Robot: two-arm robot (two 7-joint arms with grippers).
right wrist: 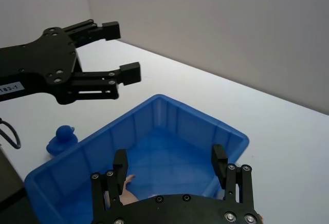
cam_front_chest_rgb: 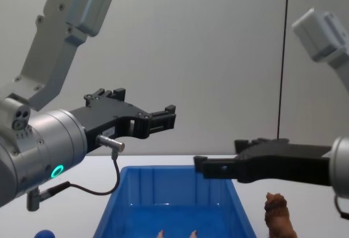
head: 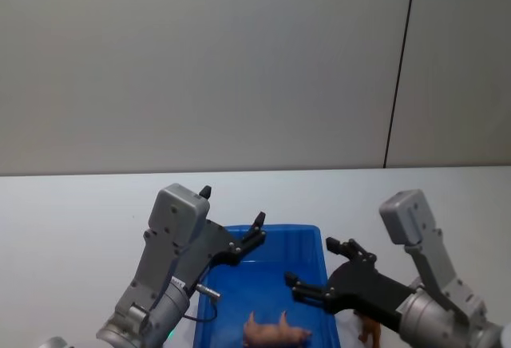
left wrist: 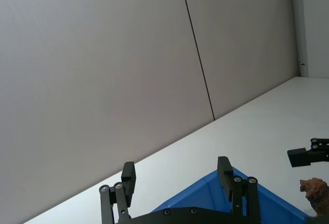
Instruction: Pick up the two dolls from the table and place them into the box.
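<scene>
Status check: pig point(head: 275, 332) is lying inside the box point(head: 287, 244), near its close end, so you have one of the two dolls done. Lion point(cam_front_chest_rgb: 278, 216) stands upright on the tabletop point(head: 80, 220), just beside the box's right wall and outside it. That's your remaining pick.

Left gripper point(head: 232, 207) hovers above the box's left rim, jaws open, nothing between them. My read: it's clear of the pig and has no reason to go lower, since the lion is on the far side of the box from it. Hold it high so it doesn't crowd the bin.

Right gripper point(head: 321, 266) hangs over the box's right wall, jaws open and empty, pointing forward and inward. The lion sits below and behind it, partly hidden by the arm in the head view. It's the nearer arm, so you'd likely use it: pull back, drop over the lion, close on the body rather than the legs.

Risk: the lion is close to the wall, so one jaw may clip the rim or tip it over. Small blue toy point(right wrist: 61, 141) left of the box isn't yours; leave it.
</scene>
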